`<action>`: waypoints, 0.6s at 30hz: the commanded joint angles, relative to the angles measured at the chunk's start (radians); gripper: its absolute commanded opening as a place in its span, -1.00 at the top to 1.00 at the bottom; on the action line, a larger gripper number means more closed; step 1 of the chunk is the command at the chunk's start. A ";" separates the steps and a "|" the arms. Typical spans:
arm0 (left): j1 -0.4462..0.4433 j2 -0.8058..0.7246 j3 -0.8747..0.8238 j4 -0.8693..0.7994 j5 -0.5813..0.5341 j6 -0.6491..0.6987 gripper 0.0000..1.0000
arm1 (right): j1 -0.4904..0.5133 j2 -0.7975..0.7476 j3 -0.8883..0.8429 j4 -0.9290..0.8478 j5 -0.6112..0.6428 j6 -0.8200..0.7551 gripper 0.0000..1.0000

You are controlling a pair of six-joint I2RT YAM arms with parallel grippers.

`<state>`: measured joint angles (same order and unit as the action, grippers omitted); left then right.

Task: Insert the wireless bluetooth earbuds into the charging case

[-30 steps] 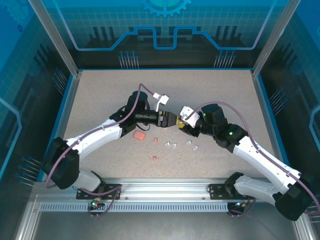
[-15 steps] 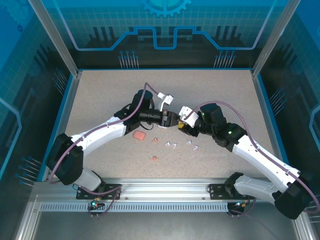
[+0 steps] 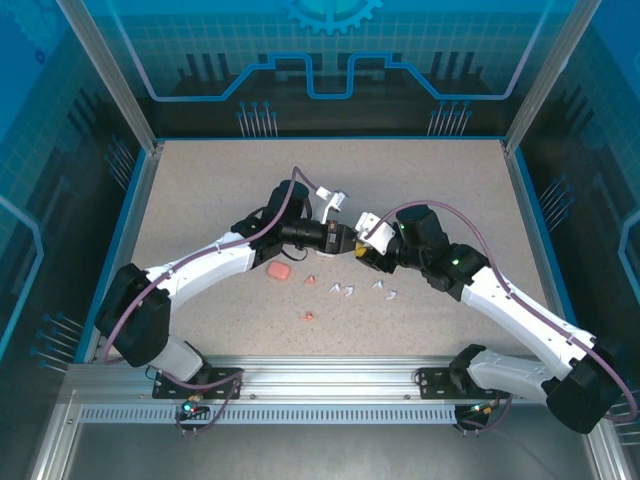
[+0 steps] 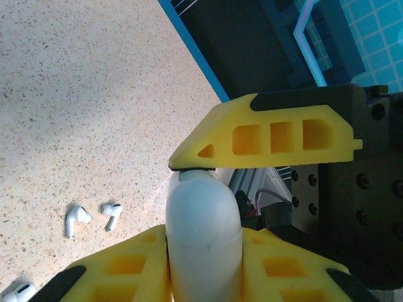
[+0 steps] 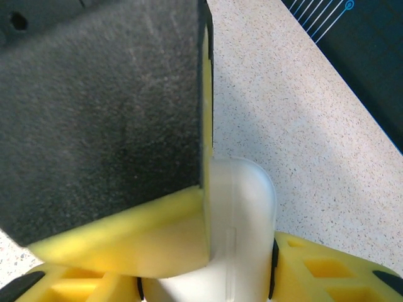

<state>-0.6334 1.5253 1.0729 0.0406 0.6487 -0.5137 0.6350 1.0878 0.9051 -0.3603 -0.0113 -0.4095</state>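
Over speckled beige desk [image 3: 200, 190], left hand [image 3: 347, 244] and right hand [image 3: 364, 252] are both clamping glossy white rounded case [image 4: 203, 239], tiny white earbuds [image 3: 343, 291] lying below, nearward.

The left arm [image 3: 210, 265] and right arm [image 3: 500, 295] are bent inward; the left tool [image 3: 345, 243] and right tool [image 3: 367, 254] are clamped onto one white case [image 4: 203, 239].
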 commanded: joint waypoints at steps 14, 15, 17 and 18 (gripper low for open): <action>-0.018 -0.117 -0.070 0.114 -0.123 0.059 0.82 | -0.009 -0.063 0.083 -0.109 -0.089 0.108 -1.00; -0.017 -0.133 -0.089 0.149 -0.136 0.062 0.85 | -0.011 -0.083 0.083 -0.112 -0.107 0.122 -1.00; -0.017 -0.164 -0.118 0.218 -0.165 0.076 0.89 | -0.014 -0.124 0.083 -0.110 -0.129 0.159 -1.00; -0.017 -0.184 -0.133 0.255 -0.183 0.084 0.90 | -0.013 -0.146 0.084 -0.108 -0.134 0.187 -1.00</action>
<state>-0.6464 1.3979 0.9733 0.1593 0.5293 -0.4721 0.6315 1.0012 0.9558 -0.4488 -0.0837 -0.3000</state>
